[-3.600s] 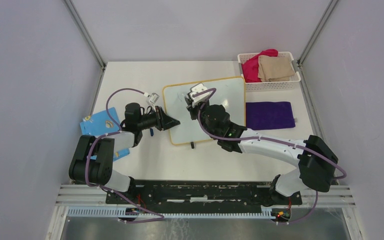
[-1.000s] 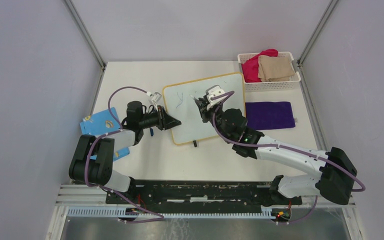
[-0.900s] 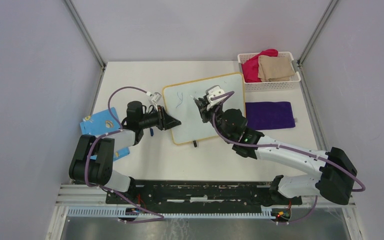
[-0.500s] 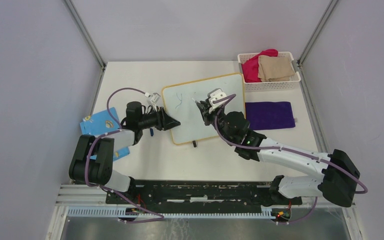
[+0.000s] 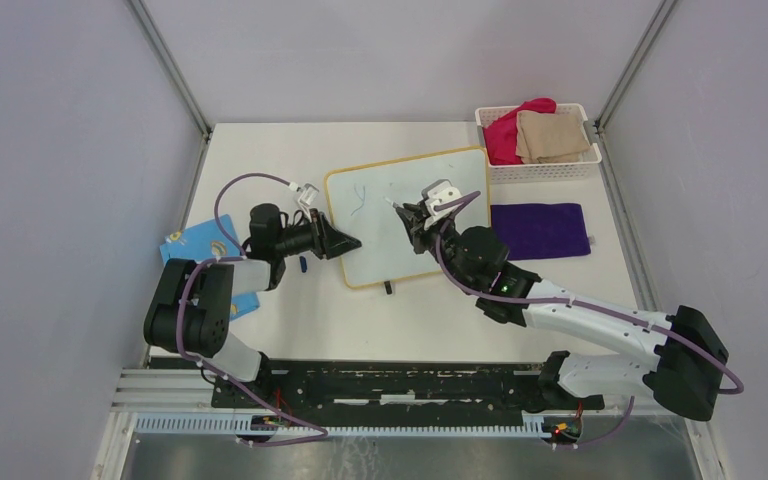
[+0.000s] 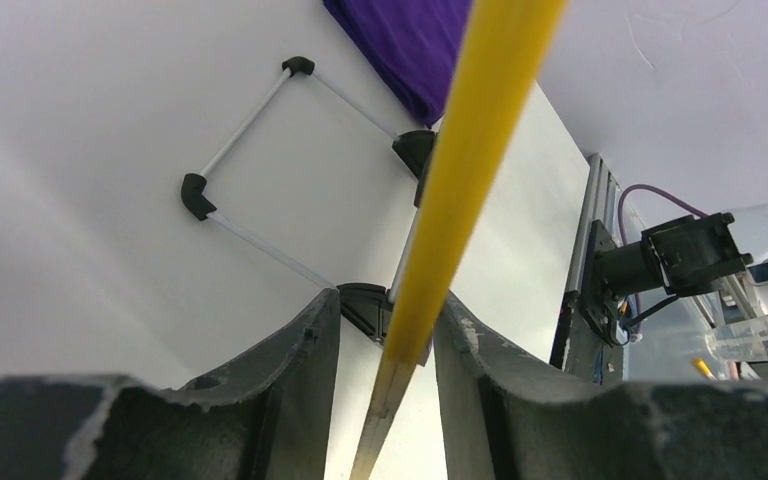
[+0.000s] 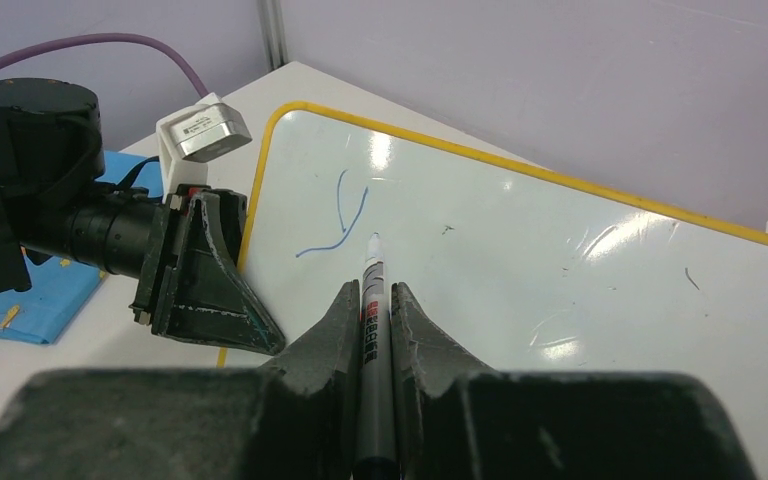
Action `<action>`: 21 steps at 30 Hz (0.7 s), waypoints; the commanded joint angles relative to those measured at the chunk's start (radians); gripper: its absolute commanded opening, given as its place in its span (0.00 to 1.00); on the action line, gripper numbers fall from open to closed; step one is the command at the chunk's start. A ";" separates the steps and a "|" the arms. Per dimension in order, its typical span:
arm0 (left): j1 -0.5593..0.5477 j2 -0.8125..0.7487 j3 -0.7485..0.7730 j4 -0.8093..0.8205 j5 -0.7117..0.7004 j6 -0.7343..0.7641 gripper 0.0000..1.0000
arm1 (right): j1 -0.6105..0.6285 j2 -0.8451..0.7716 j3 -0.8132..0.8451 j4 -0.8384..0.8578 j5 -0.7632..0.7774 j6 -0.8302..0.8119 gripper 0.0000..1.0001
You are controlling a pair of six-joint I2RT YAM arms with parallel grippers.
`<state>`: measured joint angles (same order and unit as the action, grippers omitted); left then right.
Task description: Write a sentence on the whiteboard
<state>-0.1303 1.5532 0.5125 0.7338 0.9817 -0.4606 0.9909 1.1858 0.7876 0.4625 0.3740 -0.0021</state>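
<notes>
Black fingers of the right pincer (image 7: 370, 298) are pressed tight on a slim marker (image 7: 371, 268), its tip just beside two thin blue strokes (image 7: 340, 215) near the left end of the whiteboard (image 7: 520, 250). Whether the tip touches the board cannot be told. The left pincer (image 6: 388, 302) stands part-way apart astride the board's yellow rim at its left edge, a gap showing on one side. The board stands propped up at a slant in the middle of the surface (image 5: 290, 330). A blue card (image 5: 192, 245) lies left of it, a purple cloth (image 5: 540, 230) right of it. Farther back, a white basket (image 5: 540, 172) holds red and tan cloths.
</notes>
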 commanded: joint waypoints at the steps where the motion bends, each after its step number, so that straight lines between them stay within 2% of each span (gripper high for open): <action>1: 0.003 0.010 -0.009 0.100 0.027 0.001 0.45 | 0.000 -0.016 0.004 0.053 -0.014 -0.001 0.00; 15: 0.004 0.054 -0.016 0.063 0.004 0.046 0.35 | -0.001 -0.016 -0.013 0.056 -0.020 -0.004 0.00; 21: 0.004 0.058 -0.014 0.058 -0.001 0.049 0.34 | 0.000 0.005 -0.008 0.067 -0.013 -0.004 0.00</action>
<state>-0.1303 1.5944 0.5003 0.7830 1.0042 -0.4599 0.9909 1.1866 0.7715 0.4629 0.3626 -0.0021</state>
